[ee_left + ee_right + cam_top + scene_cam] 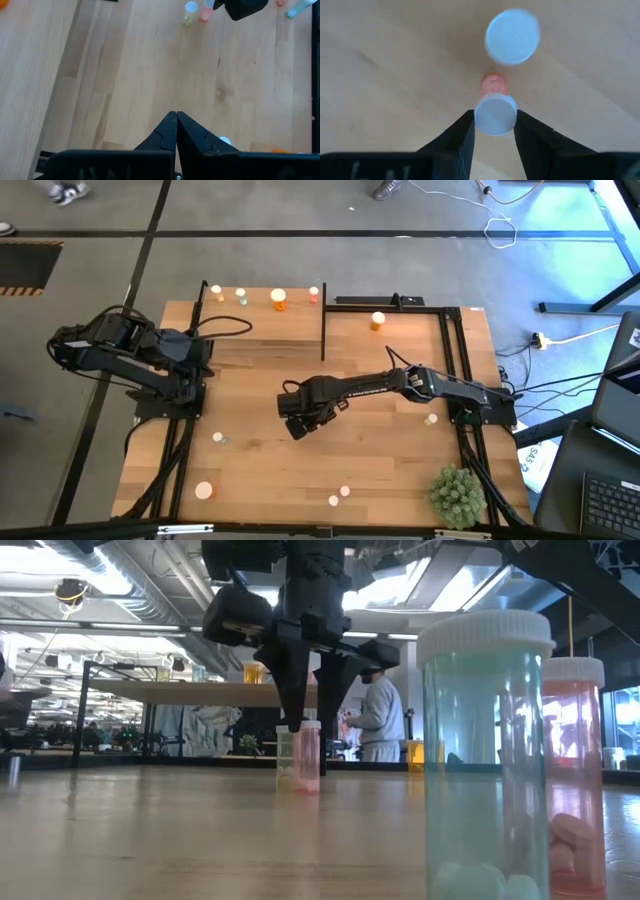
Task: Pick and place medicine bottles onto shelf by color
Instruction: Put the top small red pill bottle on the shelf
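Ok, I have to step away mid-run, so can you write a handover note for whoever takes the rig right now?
Right claw: at table centre, fingers around the reddish bottle, which stands on the table.
Left claw: shut, empty, waiting at the left side.
A pale bottle stands right beside the reddish one.
Shelf: four bottles along its far edge; one orange bottle to its right.
Left: lift the reddish bottle and shelve it by colour, then the bottles scattered over the near table.

Upright reddish bottle (pixel 494 107), white-capped, mid-table just beside a pale green one (pixel 512 36); others scattered, shelf (pixel 262 312) behind.
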`<state>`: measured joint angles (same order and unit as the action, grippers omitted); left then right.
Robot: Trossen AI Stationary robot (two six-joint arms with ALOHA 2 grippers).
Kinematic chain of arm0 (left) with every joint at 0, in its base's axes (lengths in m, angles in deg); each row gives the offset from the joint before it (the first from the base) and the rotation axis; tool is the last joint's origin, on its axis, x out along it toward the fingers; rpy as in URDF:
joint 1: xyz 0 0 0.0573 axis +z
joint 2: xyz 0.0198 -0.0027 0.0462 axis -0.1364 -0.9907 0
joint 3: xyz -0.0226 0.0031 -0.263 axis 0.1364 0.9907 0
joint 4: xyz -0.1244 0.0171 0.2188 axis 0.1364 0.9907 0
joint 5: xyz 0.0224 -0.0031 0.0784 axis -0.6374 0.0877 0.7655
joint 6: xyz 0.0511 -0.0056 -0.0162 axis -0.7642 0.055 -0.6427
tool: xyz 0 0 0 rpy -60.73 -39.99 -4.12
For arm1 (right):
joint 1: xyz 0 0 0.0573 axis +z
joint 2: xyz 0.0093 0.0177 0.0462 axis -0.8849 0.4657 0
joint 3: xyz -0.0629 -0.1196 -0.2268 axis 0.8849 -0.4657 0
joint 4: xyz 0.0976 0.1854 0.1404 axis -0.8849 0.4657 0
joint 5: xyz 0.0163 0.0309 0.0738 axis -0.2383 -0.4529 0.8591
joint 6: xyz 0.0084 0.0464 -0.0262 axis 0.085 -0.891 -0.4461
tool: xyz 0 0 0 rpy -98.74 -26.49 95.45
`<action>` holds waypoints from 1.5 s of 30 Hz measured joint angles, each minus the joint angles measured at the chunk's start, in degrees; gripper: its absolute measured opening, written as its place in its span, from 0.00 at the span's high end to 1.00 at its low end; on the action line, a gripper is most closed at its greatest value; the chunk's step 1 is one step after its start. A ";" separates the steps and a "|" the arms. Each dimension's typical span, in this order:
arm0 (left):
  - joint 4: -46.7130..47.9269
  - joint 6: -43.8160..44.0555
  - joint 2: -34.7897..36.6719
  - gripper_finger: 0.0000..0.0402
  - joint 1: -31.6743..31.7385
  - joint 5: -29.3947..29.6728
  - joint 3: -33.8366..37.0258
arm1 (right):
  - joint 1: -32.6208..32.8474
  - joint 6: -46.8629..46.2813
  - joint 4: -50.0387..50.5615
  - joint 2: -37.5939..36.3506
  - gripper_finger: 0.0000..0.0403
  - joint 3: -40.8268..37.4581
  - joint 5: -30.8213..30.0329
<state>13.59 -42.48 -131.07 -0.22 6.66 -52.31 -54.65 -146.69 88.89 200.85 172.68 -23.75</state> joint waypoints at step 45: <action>-3.09 0.04 -0.01 1.00 0.04 0.76 0.00 | -8.16 21.18 5.53 -20.49 0.68 1.46 1.65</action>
<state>10.50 -42.44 -131.07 -0.18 7.43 -52.31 -62.80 -125.51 94.42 180.36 174.15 -22.10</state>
